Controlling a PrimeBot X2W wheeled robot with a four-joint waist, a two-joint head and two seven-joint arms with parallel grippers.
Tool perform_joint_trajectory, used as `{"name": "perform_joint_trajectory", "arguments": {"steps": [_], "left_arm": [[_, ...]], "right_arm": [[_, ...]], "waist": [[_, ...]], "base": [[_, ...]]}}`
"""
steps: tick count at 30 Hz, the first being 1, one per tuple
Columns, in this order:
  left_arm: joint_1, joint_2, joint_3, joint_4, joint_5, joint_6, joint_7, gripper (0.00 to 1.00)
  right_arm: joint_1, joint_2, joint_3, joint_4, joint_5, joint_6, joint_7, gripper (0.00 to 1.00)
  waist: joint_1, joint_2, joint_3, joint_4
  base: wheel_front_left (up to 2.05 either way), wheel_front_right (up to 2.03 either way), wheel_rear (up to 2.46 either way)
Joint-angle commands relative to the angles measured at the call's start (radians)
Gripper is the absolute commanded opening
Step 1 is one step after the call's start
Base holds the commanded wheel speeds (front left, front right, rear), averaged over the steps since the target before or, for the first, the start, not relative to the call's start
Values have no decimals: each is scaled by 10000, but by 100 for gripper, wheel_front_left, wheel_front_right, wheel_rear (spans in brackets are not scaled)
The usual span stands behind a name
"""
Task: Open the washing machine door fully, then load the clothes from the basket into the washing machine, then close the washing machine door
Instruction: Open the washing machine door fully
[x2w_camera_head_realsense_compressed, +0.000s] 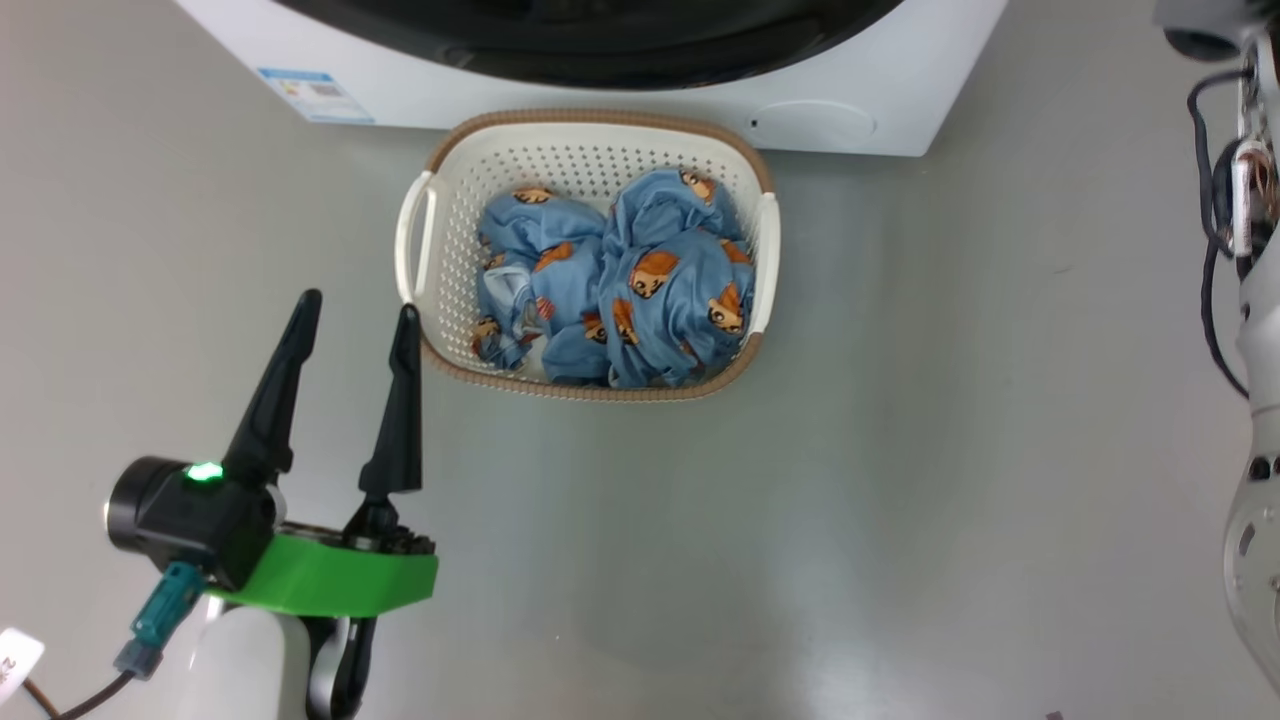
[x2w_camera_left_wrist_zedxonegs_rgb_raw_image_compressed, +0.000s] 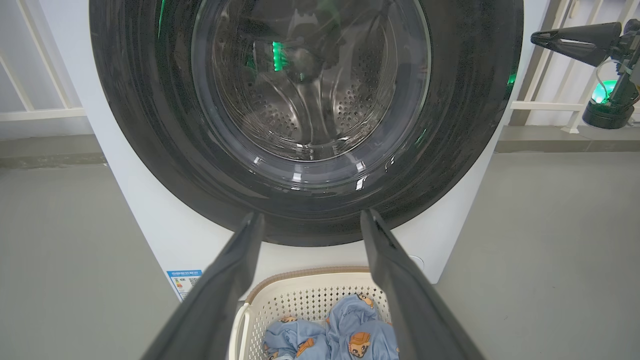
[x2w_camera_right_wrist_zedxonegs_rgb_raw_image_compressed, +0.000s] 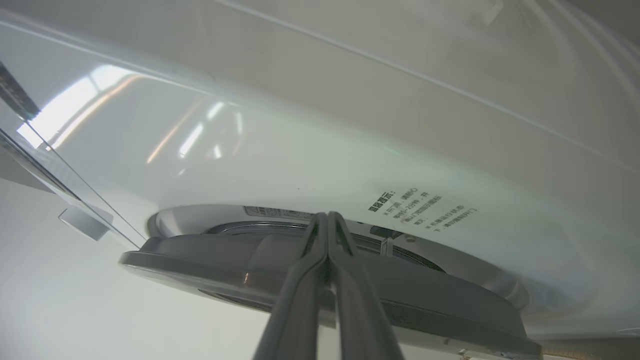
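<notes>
The washing machine (x2w_camera_head_realsense_compressed: 620, 100) stands at the top of the head view, white, with its black-rimmed door (x2w_camera_left_wrist_zedxonegs_rgb_raw_image_compressed: 465, 125) facing my left wrist camera. Through the glass I see the steel drum. In front of it on the floor sits the cream basket (x2w_camera_head_realsense_compressed: 590, 125), full of blue bear-print clothes (x2w_camera_head_realsense_compressed: 640, 280). My left gripper (x2w_camera_head_realsense_compressed: 359, 303) is open and empty, just left of the basket's near corner. My right gripper (x2w_camera_right_wrist_zedxonegs_rgb_raw_image_compressed: 327, 215) is shut with nothing between its fingers. Its tips are at the door's edge (x2w_camera_right_wrist_zedxonegs_rgb_raw_image_compressed: 250, 260), where a narrow gap to the machine front shows. It also appears raised, right of the door (x2w_camera_left_wrist_zedxonegs_rgb_raw_image_compressed: 535, 38).
Grey floor spreads left, right and in front of the basket. A blue energy sticker (x2w_camera_head_realsense_compressed: 315, 95) and a round cap (x2w_camera_head_realsense_compressed: 815, 120) mark the machine's lower front. My right forearm (x2w_camera_head_realsense_compressed: 1255, 480) hangs along the right edge. White railings (x2w_camera_left_wrist_zedxonegs_rgb_raw_image_compressed: 30, 100) stand behind the machine.
</notes>
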Motion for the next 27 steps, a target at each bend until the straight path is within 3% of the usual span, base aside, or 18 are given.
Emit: {"name": "perform_joint_trajectory", "arguments": {"steps": [1,15,27], "left_arm": [[-198,194,266,-280,-103,-31,-80,100],[-316,193,-197,-200,-522,153,-80,100],[-247,193,0,-250,-462,219,-80,100]], "right_arm": [[-296,233,143,-163,-182,-9,64,0],[-1640,501,253,1300,-1106,-9,33,0],[-760,665,895,636,-747,-9,2679,0]], "waist": [[0,-1,168,171],[0,-1,422,837],[0,-1,113,742]], "base": [[0,0,0],[0,0,0],[0,0,0]]}}
